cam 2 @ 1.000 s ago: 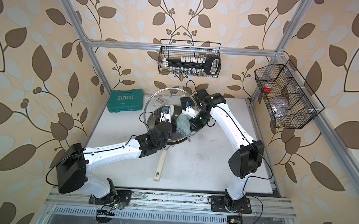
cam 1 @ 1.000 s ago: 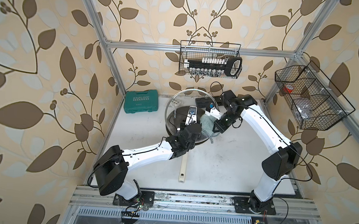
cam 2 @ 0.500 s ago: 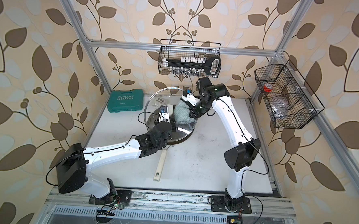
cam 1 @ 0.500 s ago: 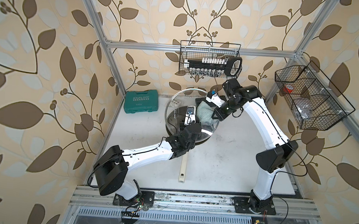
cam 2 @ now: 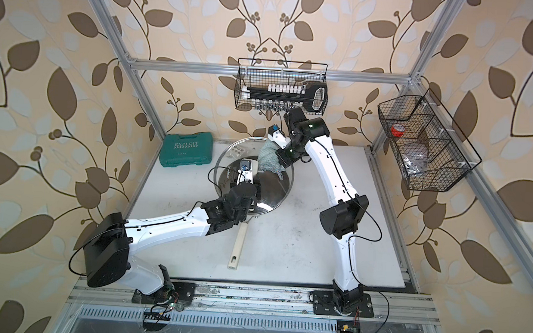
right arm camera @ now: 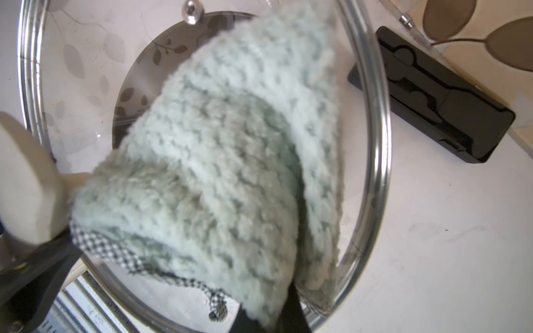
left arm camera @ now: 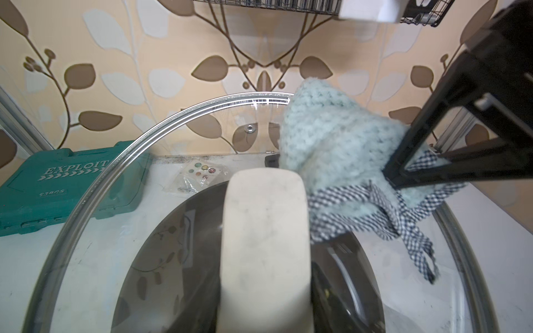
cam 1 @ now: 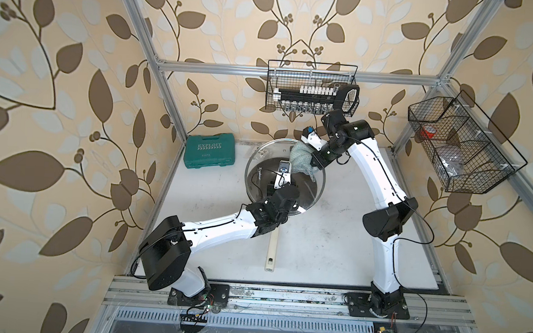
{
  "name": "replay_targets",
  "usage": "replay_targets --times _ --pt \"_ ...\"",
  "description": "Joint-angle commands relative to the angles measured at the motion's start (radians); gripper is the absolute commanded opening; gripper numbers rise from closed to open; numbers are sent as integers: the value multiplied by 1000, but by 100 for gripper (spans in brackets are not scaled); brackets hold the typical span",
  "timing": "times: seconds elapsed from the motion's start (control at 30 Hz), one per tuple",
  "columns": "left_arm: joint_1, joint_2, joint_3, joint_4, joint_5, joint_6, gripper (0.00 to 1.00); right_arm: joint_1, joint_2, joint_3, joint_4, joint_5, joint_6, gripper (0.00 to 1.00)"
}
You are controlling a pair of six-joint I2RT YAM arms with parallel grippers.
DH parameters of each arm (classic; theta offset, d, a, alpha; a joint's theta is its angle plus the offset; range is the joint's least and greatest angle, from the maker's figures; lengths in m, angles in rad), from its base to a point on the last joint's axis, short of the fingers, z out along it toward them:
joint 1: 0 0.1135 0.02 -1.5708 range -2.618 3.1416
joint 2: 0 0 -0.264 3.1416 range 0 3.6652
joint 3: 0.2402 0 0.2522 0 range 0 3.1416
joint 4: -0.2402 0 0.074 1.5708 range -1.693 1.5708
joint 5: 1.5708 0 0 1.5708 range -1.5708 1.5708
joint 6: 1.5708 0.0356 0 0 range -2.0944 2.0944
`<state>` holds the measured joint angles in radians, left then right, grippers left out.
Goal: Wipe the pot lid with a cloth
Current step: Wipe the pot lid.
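glass lid (cam 1: 311, 188), metal-rimmed, held up over dark pan (cam 1: 272, 246) by left gripper (cam 1: 276, 189), jaws pressed onto its cream handle (left arm camera: 265, 230). pan's stick points toward the arm bases. mint cloth (cam 1: 301, 158), check-edged, pinched in right gripper (cam 1: 313, 161), lies against the lid's far part beside the handle, reaching the rim. around, on table (cam 1: 317, 254): teal case (cam 1: 209, 151) left of lid; black tray (right arm camera: 432, 95) and packet of coloured dots (left arm camera: 202, 173) behind lid. back basket (cam 1: 311, 93): black rack of white pieces. side basket (cam 1: 478, 172), compartments: red tape roll (cam 1: 428, 132), clear bag (cam 1: 450, 161).
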<state>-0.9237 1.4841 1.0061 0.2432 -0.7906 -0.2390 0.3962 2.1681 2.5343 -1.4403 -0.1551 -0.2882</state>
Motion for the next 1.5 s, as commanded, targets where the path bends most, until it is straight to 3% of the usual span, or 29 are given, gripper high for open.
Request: replay_targets --times 0.0,0.13,0.5,0.97,1.1,1.23,1.47 --pt "-12 -73 49 271 -40 -7 0 -3 23 13 8 31 5 0" --pt "-12 -68 57 294 -60 18 0 0 -42 -101 25 18 -9 0" --pt "-10 -50 70 382 -110 21 0 23 -338 -598 131 -33 -29 0" --pt "-6 13 111 348 -233 -9 0 77 -492 -872 204 -124 -6 0" --pt "8 10 147 233 -214 -51 0 73 -550 -928 192 -133 -10 0" --pt "36 6 240 -19 -140 -87 0 32 -615 -998 180 -146 -18 0" --pt "105 16 380 -358 23 -157 0 -166 -692 -1114 164 -224 -86 0"
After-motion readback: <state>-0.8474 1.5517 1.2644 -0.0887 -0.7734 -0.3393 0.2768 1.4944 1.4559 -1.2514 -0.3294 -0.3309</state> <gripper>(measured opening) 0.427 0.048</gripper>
